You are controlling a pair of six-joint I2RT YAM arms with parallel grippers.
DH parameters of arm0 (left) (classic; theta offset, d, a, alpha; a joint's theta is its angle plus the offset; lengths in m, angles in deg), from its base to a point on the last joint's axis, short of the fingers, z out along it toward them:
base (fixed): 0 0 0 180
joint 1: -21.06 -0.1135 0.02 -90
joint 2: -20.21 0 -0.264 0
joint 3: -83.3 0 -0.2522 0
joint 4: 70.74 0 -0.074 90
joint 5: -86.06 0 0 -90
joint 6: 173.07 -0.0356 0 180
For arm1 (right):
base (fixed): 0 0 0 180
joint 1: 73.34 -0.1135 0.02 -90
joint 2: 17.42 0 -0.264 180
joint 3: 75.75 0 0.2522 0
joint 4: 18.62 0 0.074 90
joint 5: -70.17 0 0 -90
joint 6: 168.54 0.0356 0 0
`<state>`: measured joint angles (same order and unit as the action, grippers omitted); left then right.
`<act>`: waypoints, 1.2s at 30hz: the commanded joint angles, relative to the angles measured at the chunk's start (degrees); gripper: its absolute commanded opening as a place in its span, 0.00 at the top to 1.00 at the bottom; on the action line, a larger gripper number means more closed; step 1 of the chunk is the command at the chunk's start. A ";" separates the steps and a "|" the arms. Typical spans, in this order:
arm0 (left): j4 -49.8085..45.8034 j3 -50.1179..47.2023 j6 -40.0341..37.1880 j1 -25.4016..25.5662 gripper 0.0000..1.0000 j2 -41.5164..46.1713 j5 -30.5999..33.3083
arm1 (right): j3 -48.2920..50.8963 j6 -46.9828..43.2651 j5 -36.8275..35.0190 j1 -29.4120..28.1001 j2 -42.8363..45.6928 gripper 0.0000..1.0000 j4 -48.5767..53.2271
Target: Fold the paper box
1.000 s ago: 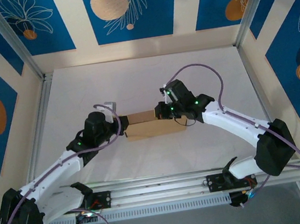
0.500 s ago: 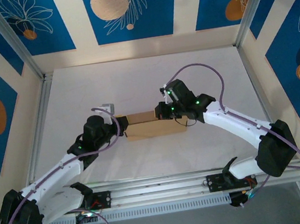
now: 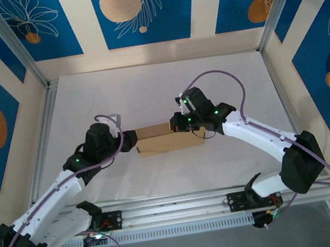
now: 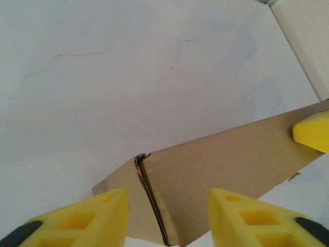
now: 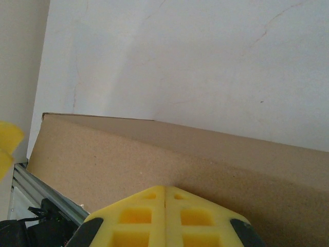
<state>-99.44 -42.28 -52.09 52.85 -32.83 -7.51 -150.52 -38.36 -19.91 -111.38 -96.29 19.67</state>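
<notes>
- The paper box (image 3: 168, 138) lies about in the middle of the white table (image 3: 148, 89), a little closer to the near edge than to the far edge.
- Its long side runs nearly along the near edge. It is plain brown cardboard, and from above it looks like a low, long block with a darker top and a lighter front wall.
- The left gripper (image 4: 167, 194) is at the left end of the box. Its two yellow fingers (image 4: 92, 216) stand apart from each other, released, and no cardboard is pressed between them.
- In the left wrist view, the left end of the box is seen just beyond these fingers. A dark seam (image 4: 150, 200) runs there, where the cardboard layers meet at the corner.
- The right gripper (image 5: 164, 190) is at the right part of the box, on the side toward the far edge. Its yellow fingers (image 5: 139, 218) are clenched, pad against pad, and nothing is between them.
- In the right wrist view, the closed tips are in front of the brown cardboard. I cannot tell if they really press on it.
- In the left wrist view, one yellow fingertip of the right gripper is seen at the far end of the box, against the cardboard edge.
- Both arms are white with black joints and reach toward the box from the two near corners.
</notes>
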 commanded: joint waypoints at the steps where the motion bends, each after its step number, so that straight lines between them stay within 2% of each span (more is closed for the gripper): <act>1: -3.01 2.68 -0.05 -0.78 0.64 0.35 -3.61 | 1.62 0.51 -1.15 -0.54 -2.92 1.00 5.44; 6: 2.04 1.89 2.85 -0.78 0.83 -1.27 -10.82 | 1.21 0.18 -1.15 -0.62 -3.10 1.00 5.78; 9: 3.73 1.79 4.34 -0.90 0.90 -3.07 -13.27 | 1.07 -0.02 -1.17 -0.56 -3.14 1.00 6.21; 18: 3.15 -1.15 5.56 -4.50 0.95 -4.79 -12.39 | 0.46 -0.40 -1.34 -0.63 -2.86 1.00 7.19; 26: 7.97 -8.00 8.52 -5.16 0.96 -6.25 -18.03 | 1.15 -0.63 -1.34 -0.54 -3.36 1.00 7.28; 30: 3.66 -9.39 6.02 -5.08 0.97 -5.21 -17.53 | 1.12 -0.73 -1.37 -0.28 -3.79 1.00 7.59; 33: -1.57 -9.31 3.11 -4.74 0.98 -4.36 -14.51 | 0.97 -0.55 -1.27 -0.02 -4.43 1.00 7.70; 36: -1.77 -9.88 3.68 -4.68 1.00 -4.94 -13.36 | -0.58 -1.26 -0.86 0.10 -4.42 0.98 8.21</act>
<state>-88.23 -48.46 -47.06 47.84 -36.08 -22.94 -151.97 -38.58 -20.22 -111.51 -97.82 20.22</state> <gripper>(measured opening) 0.048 0.066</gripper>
